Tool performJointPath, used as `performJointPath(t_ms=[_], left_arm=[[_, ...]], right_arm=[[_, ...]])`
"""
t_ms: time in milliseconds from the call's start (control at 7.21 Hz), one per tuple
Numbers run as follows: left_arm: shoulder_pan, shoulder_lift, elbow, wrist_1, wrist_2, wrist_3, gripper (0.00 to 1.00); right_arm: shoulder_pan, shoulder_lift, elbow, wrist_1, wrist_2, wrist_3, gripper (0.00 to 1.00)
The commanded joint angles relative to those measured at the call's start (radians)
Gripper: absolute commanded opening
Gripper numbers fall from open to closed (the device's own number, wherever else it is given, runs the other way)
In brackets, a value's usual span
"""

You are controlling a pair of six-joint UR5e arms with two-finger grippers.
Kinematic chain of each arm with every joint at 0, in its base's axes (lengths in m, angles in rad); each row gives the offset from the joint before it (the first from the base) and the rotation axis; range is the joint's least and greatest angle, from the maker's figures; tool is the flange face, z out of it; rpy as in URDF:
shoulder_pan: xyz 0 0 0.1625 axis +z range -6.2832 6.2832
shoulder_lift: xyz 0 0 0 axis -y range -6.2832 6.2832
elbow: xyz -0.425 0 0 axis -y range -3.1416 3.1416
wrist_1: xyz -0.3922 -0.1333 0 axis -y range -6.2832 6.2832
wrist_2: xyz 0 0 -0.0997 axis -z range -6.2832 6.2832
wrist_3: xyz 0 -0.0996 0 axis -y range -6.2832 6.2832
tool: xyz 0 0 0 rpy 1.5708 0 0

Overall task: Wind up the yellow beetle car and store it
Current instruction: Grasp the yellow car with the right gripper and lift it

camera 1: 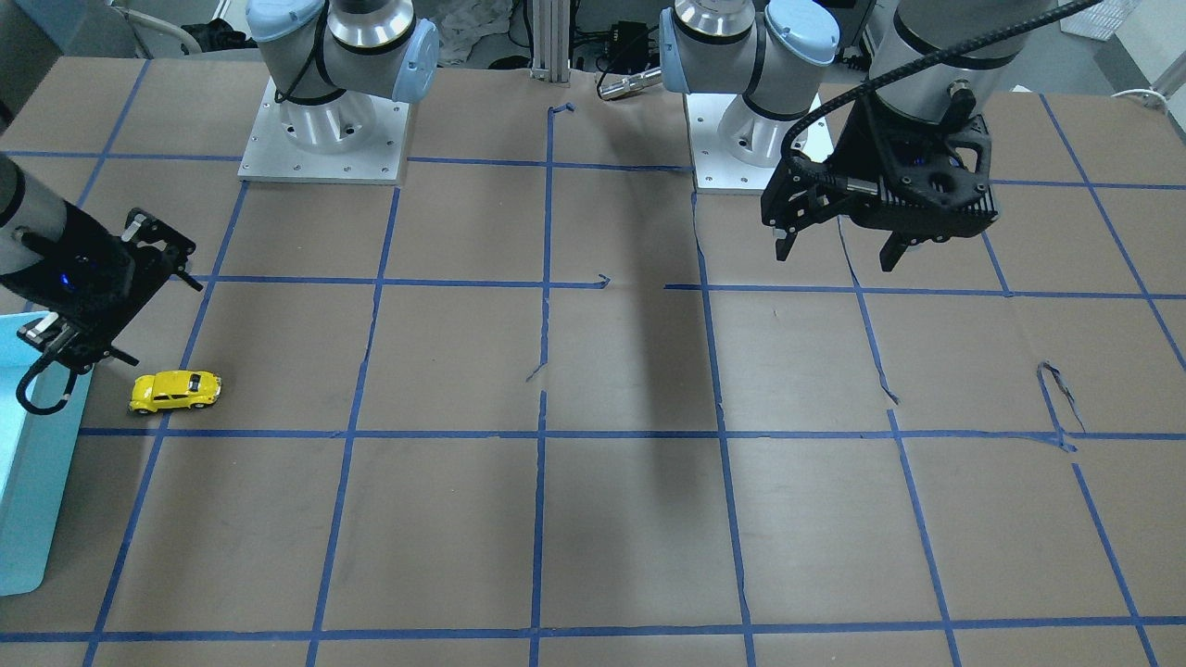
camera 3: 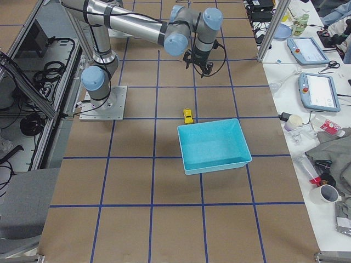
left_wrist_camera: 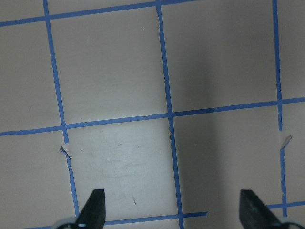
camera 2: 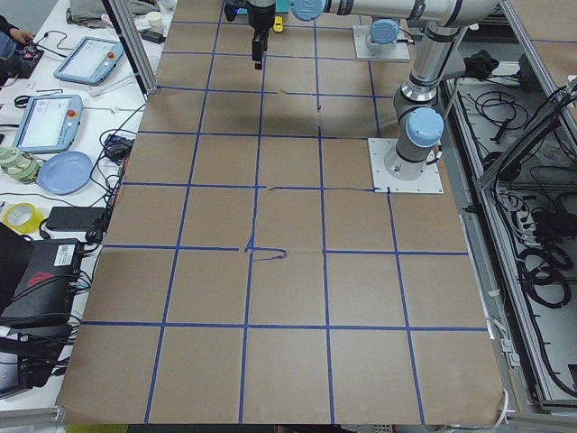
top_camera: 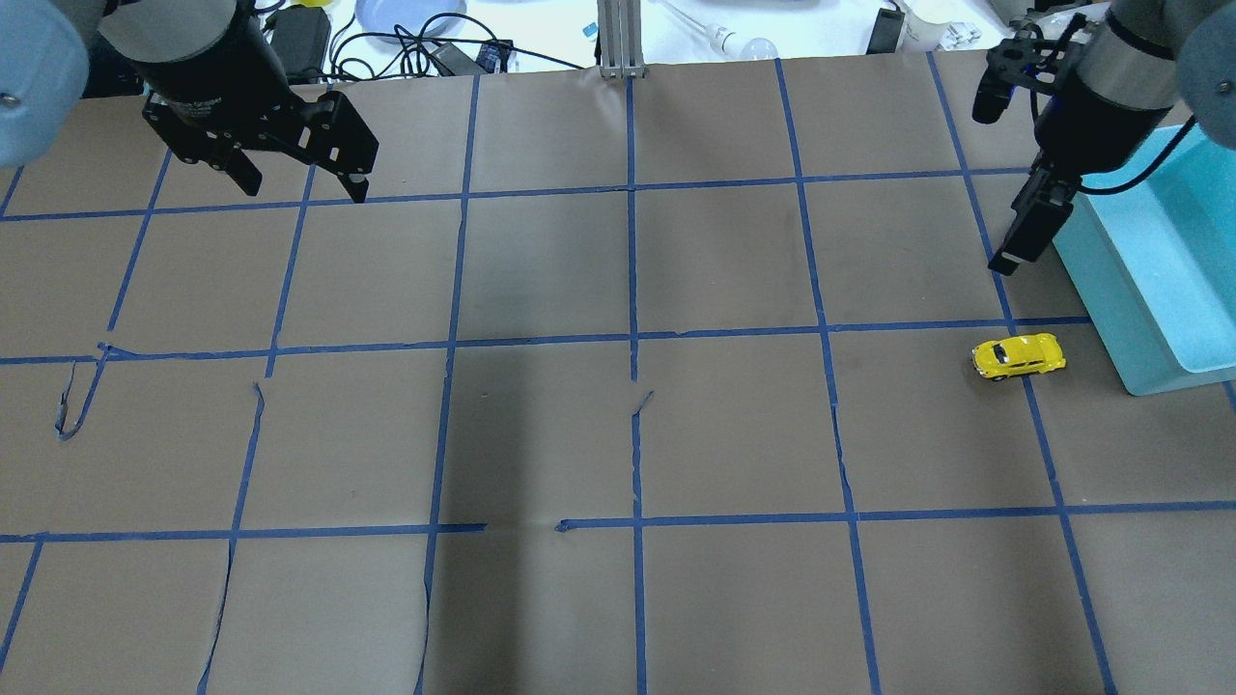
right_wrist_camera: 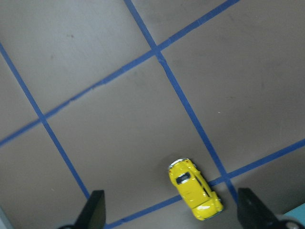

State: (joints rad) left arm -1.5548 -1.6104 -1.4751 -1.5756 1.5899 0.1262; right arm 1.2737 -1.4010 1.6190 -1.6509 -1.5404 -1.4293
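The yellow beetle car (top_camera: 1018, 356) stands on its wheels on the brown paper table, just beside the teal bin (top_camera: 1159, 280). It also shows in the front view (camera 1: 175, 390), the right side view (camera 3: 188, 115) and the right wrist view (right_wrist_camera: 195, 189). My right gripper (top_camera: 993, 188) is open and empty, tilted, above and behind the car; its fingertips frame the car from above in the right wrist view (right_wrist_camera: 174, 212). My left gripper (top_camera: 306, 190) is open and empty, high over the left half of the table, with only taped paper under it (left_wrist_camera: 174, 210).
The teal bin (camera 1: 28, 519) lies at the table's right end and looks empty in the right side view (camera 3: 214, 145). Blue tape lines grid the paper, torn in places. The two arm bases (camera 1: 324, 139) stand at the robot side. Cables and clutter lie beyond the far edge.
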Motion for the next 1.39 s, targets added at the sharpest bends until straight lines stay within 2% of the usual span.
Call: performJointPath(t_ms=[0, 277, 416, 693, 832, 1109, 1248], left_arm=[[-0.001, 0.009, -0.025, -0.004, -0.002, 0.001, 1.0], [0.008, 0.03, -0.05, 0.002, 0.005, 0.003, 1.0], [0.021, 0.03, -0.05, 0.003, 0.005, 0.003, 1.0], [0.019, 0.032, -0.05, 0.003, -0.002, -0.009, 1.0], [0.019, 0.032, -0.053, 0.003, 0.002, -0.002, 1.0], [0.021, 0.026, -0.053, 0.008, 0.007, 0.003, 1.0], [0.028, 0.03, -0.051, 0.0, 0.001, 0.003, 1.0]], right_arm=[[-0.057, 0.06, 0.086, -0.2, -0.03, -0.41, 0.97], [-0.105, 0.101, 0.27, -0.503, -0.035, -0.655, 0.98], [-0.132, 0.099, 0.333, -0.574, -0.037, -0.781, 0.98], [-0.163, 0.099, 0.393, -0.61, -0.03, -0.807, 0.97], [-0.163, 0.099, 0.436, -0.668, -0.033, -0.768, 0.96], [-0.163, 0.103, 0.461, -0.699, -0.033, -0.741, 0.96], [-0.163, 0.106, 0.461, -0.708, -0.03, -0.731, 0.84]])
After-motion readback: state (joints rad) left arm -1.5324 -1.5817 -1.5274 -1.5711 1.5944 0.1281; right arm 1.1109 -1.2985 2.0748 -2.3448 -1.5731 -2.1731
